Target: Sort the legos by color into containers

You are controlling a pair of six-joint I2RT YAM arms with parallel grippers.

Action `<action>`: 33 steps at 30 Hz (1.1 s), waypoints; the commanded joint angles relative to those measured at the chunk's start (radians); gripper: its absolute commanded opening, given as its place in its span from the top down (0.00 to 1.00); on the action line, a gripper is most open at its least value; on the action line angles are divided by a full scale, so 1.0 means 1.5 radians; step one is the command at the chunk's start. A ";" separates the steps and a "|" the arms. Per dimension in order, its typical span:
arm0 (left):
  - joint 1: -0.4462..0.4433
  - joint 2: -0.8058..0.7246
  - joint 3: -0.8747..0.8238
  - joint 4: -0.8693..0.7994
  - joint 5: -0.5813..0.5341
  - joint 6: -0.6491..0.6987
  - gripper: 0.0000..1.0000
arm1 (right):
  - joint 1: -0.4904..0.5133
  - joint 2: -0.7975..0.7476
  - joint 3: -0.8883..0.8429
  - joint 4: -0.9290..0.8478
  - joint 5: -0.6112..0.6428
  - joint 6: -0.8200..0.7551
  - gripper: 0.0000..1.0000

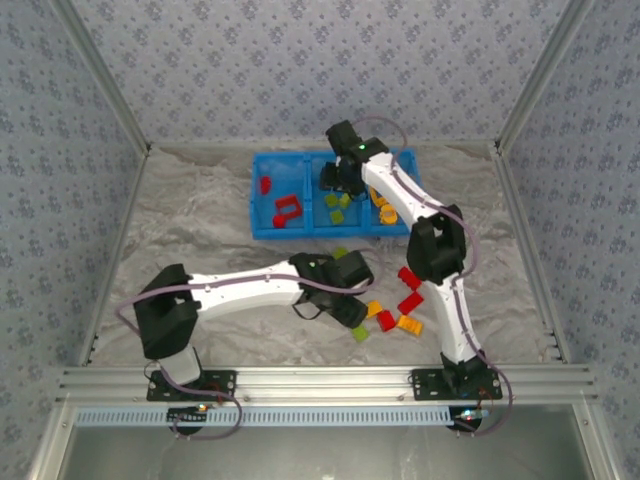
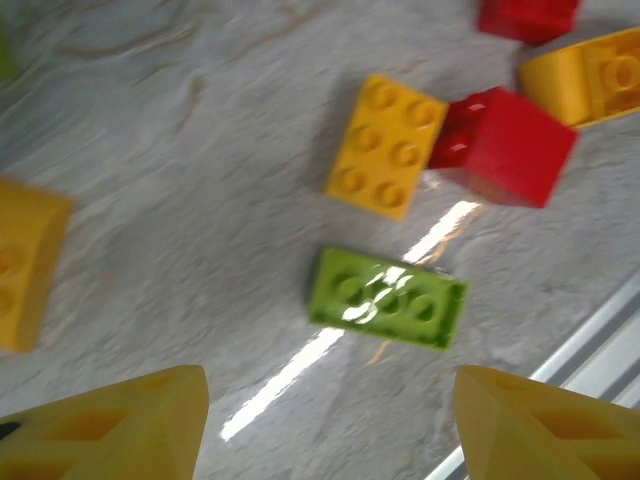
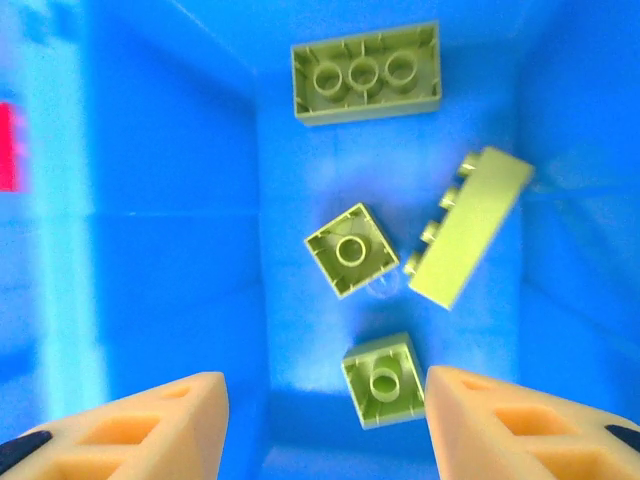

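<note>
The blue bin (image 1: 262, 230) stands at the back of the table with three compartments. Red legos (image 1: 288, 208) lie in the left one, green in the middle, orange (image 1: 385, 211) in the right. My right gripper (image 1: 335, 180) hangs open over the middle compartment (image 3: 180, 250); several green legos lie below it, one small one (image 3: 383, 380) close to the right fingertip and free of it. My left gripper (image 2: 330, 400) is open and empty above the table. A flat green lego (image 2: 388, 297) lies just ahead of it, beside an orange one (image 2: 387, 146) and a red one (image 2: 503, 146).
Loose red (image 1: 408, 277), orange (image 1: 408, 324) and green (image 1: 340, 253) legos lie scattered on the grey table between the two arms. The aluminium rail (image 1: 330, 380) runs along the near edge, close to the left gripper. Patterned walls close in the sides and back.
</note>
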 commanded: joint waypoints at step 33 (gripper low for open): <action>0.084 0.502 0.773 -0.234 0.054 -0.633 0.28 | -0.069 -0.983 -0.542 -0.147 0.296 0.059 0.32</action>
